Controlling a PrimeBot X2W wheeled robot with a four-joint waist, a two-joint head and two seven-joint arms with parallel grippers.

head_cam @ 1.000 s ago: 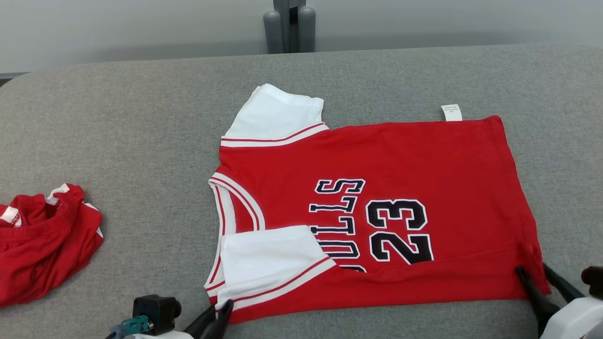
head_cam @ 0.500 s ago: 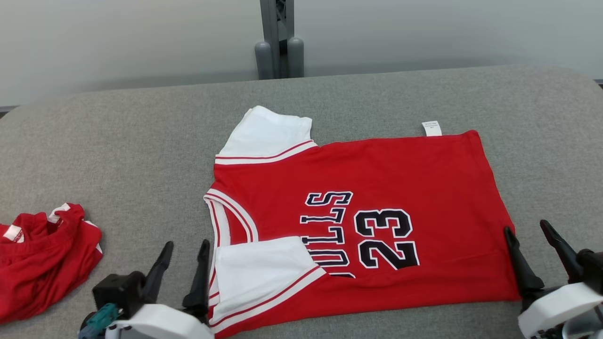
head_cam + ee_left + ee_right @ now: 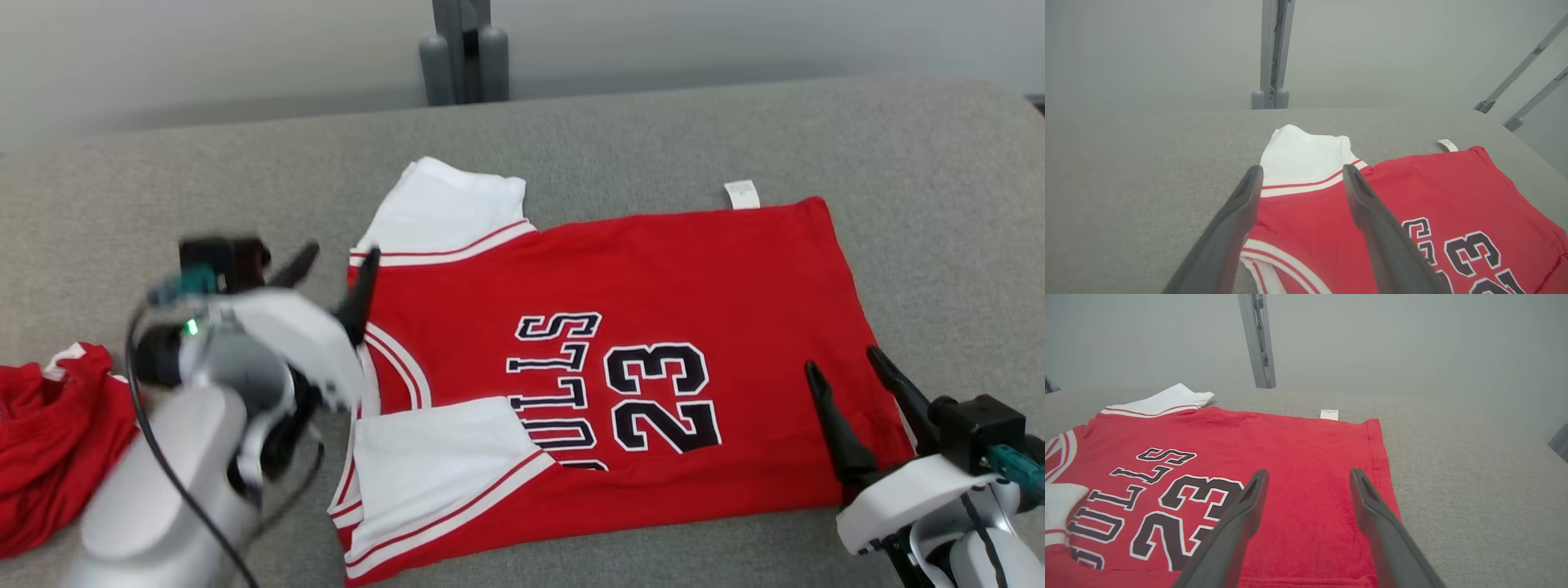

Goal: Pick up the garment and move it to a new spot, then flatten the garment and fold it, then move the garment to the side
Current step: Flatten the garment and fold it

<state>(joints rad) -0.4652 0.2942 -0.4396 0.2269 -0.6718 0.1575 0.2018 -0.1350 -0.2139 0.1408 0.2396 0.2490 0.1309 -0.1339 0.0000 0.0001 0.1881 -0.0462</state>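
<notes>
The garment [image 3: 678, 278] is a red jersey with white sleeves and black "BULLS 23" print, lying on the grey table with its near edge folded over the lower part; it also appears as the jersey [image 3: 1412, 196] and the jersey [image 3: 1274, 445]. My left gripper [image 3: 339, 265] hovers open over the collar end, near the far white sleeve [image 3: 449, 204], holding nothing. My right gripper [image 3: 845, 367] stands open above the hem end at the near right, empty too. A white label [image 3: 741, 194] sticks out at the far hem corner.
A second red garment [image 3: 49, 441] lies crumpled at the table's [image 3: 163, 180] left edge. A grey post [image 3: 461, 49] rises behind the table's far edge. Bare grey cloth surface surrounds the jersey to the far side and right.
Both grippers have opened and let go of the jersey's near edge. My left gripper has risen and moved toward the far sleeve; the right has lifted slightly over the hem. The camera shifted.
</notes>
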